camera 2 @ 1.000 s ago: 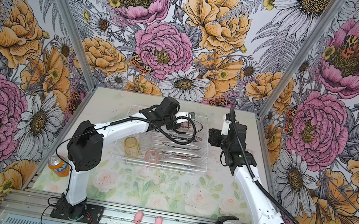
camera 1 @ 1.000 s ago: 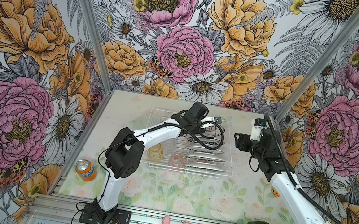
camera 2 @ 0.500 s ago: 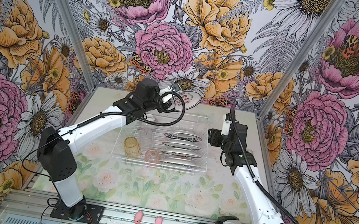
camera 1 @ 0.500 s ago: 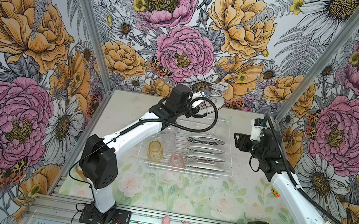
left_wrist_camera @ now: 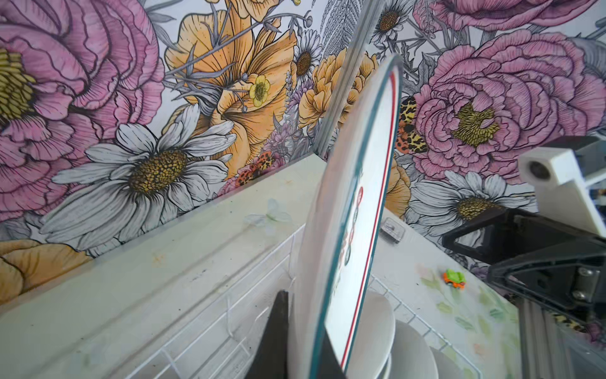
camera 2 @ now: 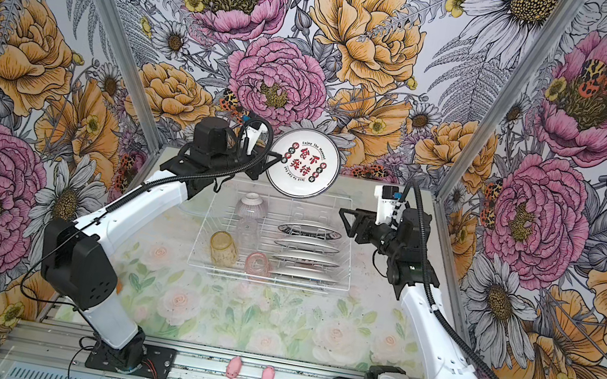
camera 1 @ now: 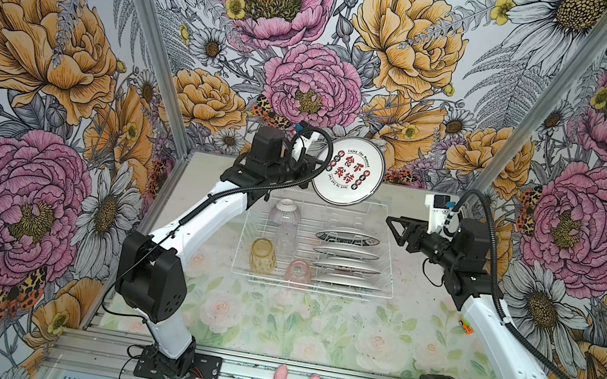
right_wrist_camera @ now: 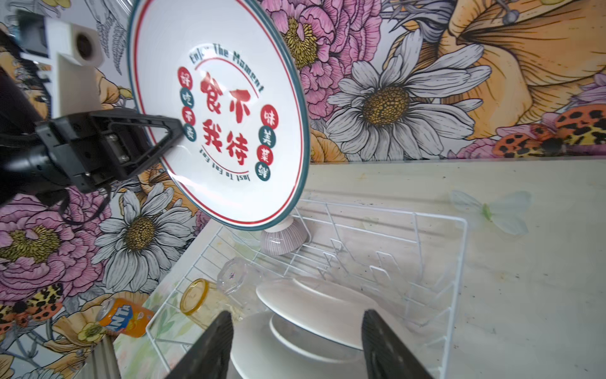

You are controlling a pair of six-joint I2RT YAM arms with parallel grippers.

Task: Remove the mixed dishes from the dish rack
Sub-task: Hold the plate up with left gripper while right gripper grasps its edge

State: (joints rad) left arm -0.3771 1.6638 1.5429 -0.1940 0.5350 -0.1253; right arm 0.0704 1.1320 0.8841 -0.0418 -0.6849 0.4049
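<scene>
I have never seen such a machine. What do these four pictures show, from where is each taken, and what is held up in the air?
Two white robot arms, the left arm and the right arm, are fixed at the near edge of a table. Each ends in a black claw. Two pictures come from two cameras high above and look nearly alike; two come from small cameras on the wrists. On the table stands a white wire dish rack with four plates on edge, a ribbed bowl, and a clear tumbler, an amber tumbler and a pink tumbler. The left claw is shut on the rim of a fifth plate, held over the rack's far end. The right claw is open and empty, beside the rack.
</scene>
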